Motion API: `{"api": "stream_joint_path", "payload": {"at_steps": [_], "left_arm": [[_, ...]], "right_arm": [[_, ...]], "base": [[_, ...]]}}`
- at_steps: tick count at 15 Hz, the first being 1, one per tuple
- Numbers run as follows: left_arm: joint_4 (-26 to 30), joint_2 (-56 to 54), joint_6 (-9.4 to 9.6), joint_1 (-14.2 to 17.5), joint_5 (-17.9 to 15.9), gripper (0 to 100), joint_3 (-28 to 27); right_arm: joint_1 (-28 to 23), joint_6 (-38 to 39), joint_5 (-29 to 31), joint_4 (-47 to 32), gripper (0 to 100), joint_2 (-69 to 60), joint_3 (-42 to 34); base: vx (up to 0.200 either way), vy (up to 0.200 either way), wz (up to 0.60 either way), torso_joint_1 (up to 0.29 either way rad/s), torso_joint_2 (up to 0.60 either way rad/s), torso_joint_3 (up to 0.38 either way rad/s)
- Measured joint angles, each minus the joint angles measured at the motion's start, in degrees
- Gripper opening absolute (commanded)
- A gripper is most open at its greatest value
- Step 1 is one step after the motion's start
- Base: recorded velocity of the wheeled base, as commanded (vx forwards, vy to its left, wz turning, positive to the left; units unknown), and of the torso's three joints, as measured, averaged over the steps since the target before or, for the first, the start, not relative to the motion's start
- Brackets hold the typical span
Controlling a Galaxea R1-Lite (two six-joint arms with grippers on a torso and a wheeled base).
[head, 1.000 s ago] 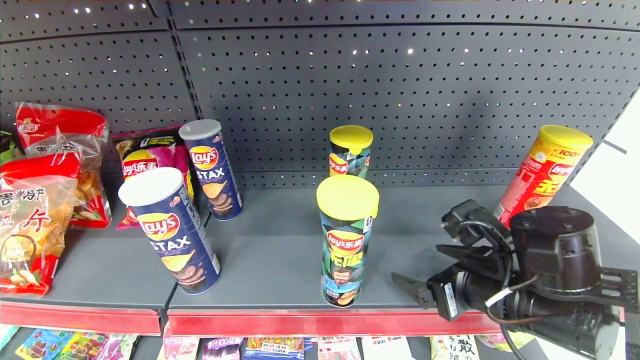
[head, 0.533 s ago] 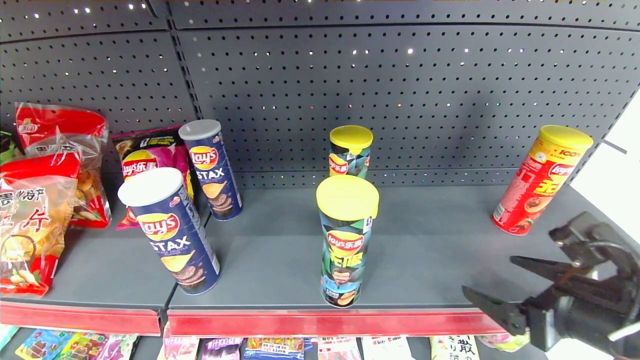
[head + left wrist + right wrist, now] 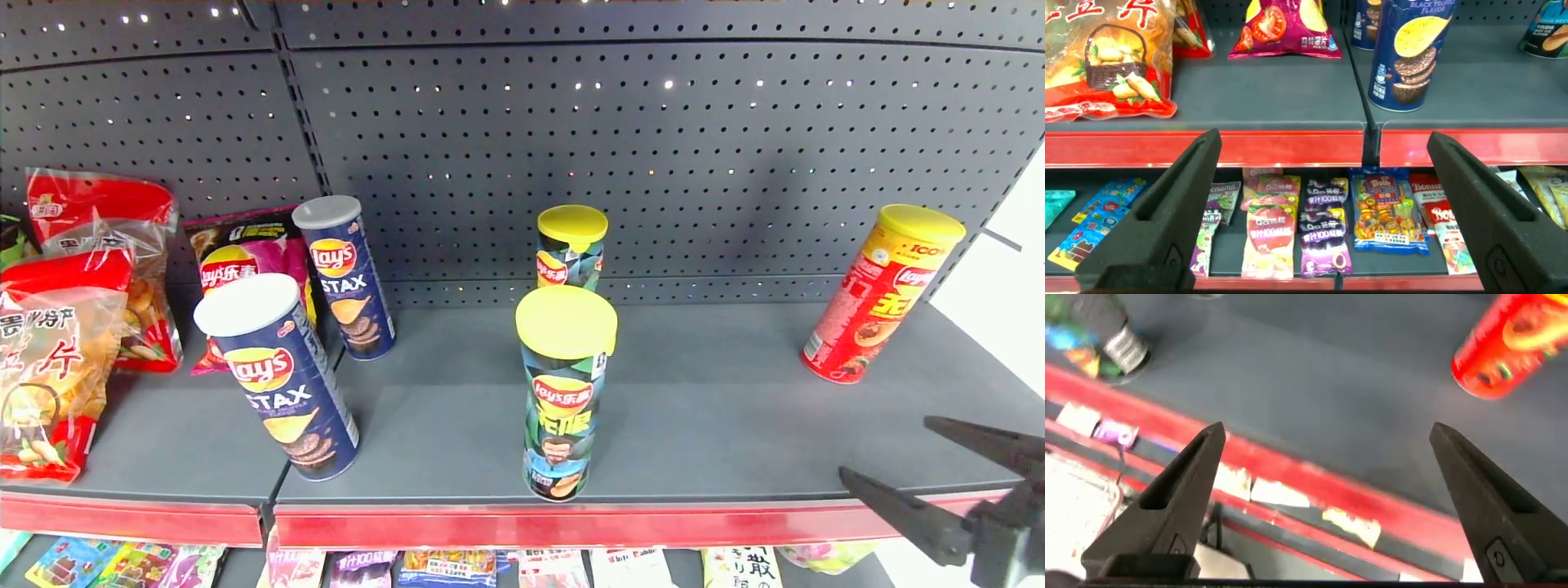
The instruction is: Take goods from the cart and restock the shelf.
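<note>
The grey metal shelf (image 3: 702, 408), with its perforated back panel (image 3: 653, 163) and red front strip (image 3: 490, 527), carries all the stock. Crinkly red and clear snack bags (image 3: 49, 359) are piled at its left end. Next come two dark blue chip cans (image 3: 277, 384) with pale lids, one behind the other, and two green-patterned chip cans (image 3: 563, 400) with yellow lids stand mid-shelf. A red chip can (image 3: 882, 294) with a yellow lid stands alone at the right end toward the back, well apart from the rest. The right gripper (image 3: 886, 447) hangs off the shelf's front right corner, its jaws spread wide with nothing between them. The left gripper (image 3: 1323, 137) is just as wide and empty, low before the red strip and facing small sweet packets (image 3: 1315, 220) on the tier below. With the red can set down and both pincers bare, the step in hand looks like a return to the cart for the next item. To do it well, clear the right arm straight away from the front strip so a finger cannot clip it. Take the next can around its middle, keep it upright, and set it in the bare stretch in front of the red can. Let go only once its base sits flat.
</note>
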State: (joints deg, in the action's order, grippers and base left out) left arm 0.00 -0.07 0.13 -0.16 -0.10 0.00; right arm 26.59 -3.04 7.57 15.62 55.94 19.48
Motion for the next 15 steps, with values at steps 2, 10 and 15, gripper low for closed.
{"api": "stream_joint_path", "payload": {"at_steps": [2,10,15], "left_arm": [[0.0,0.0,-0.02,0.0,0.0,100,0.0],[0.0,0.0,-0.02,0.0,0.0,100,0.0],[0.0,0.0,0.0,0.0,0.0,100,0.0]], "right_arm": [[2.0,0.6,1.7,5.2,100,8.5,0.7],[2.9,0.9,1.3,7.5,100,15.7,1.9],[-14.9,-1.6,-8.2,-10.1,100,-11.8,-1.7]], "base": [[0.0,0.0,0.0,0.0,0.0,0.0],[0.0,0.0,0.0,0.0,0.0,0.0],[0.0,0.0,0.0,0.0,0.0,0.0]]}}
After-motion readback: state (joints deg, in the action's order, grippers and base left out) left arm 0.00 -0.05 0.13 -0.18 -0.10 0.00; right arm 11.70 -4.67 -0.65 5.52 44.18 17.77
